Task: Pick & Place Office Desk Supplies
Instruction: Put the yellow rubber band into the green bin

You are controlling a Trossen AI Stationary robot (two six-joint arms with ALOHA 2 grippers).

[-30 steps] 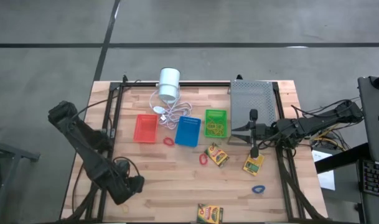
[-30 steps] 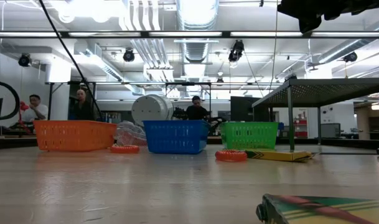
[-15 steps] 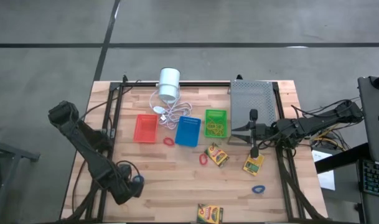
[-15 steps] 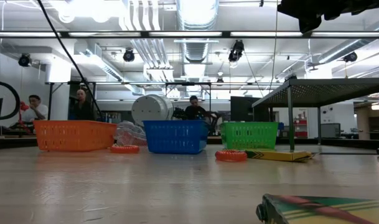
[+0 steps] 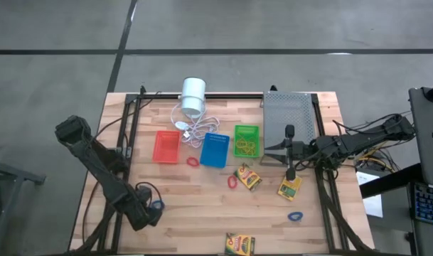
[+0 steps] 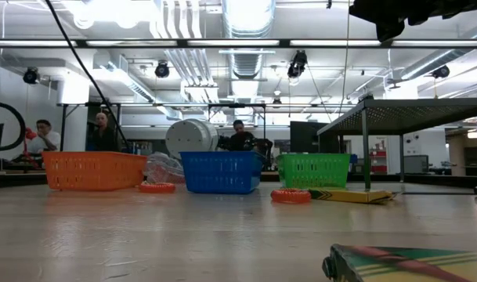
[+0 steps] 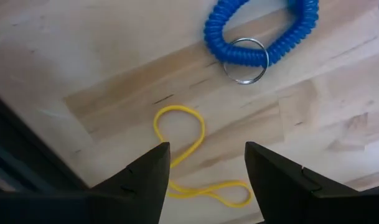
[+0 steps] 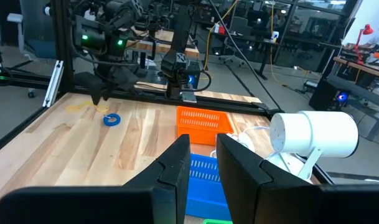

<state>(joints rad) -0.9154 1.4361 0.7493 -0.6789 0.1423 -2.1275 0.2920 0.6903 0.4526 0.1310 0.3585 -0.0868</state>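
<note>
Where the wooden plank table (image 5: 202,206) carries the supplies, places below are given relative to the blue basket (image 5: 215,150).

Blue basket: rectangular slotted plastic, mid-table; open-topped, walls ribbed in the low view.
Red-orange basket (image 5: 166,146): same slotted plastic form, just beside the blue basket on the left arm's side.
Green basket (image 5: 247,140): same form, on the right arm's side of the blue basket; tan rubber bands (image 5: 247,148) lie inside it.
Red coil rings: one (image 5: 193,161) close to the blue basket's near corner, another (image 5: 232,182) nearer the table's front edge.
Crayon boxes: flat yellow-green cardboard; one (image 5: 247,176) just in front of the green basket, one (image 5: 289,187) farther toward the right arm, one (image 5: 239,244) at the front edge.
Blue coil ring (image 7: 261,29): springy plastic coil with a metal split ring, well apart from the blue basket, near the left front corner.
Yellow rubber band (image 7: 188,152): thin loop twisted into a figure-eight on the bare wood, just beside the coil ring.
Left gripper (image 7: 205,168): low over the yellow band, pointing down, fingers spread with nothing between them.
Right gripper (image 5: 271,154): stretched level past the green basket, by the grey perforated tray (image 5: 289,115); fingers narrowly parted, holding nothing.
</note>
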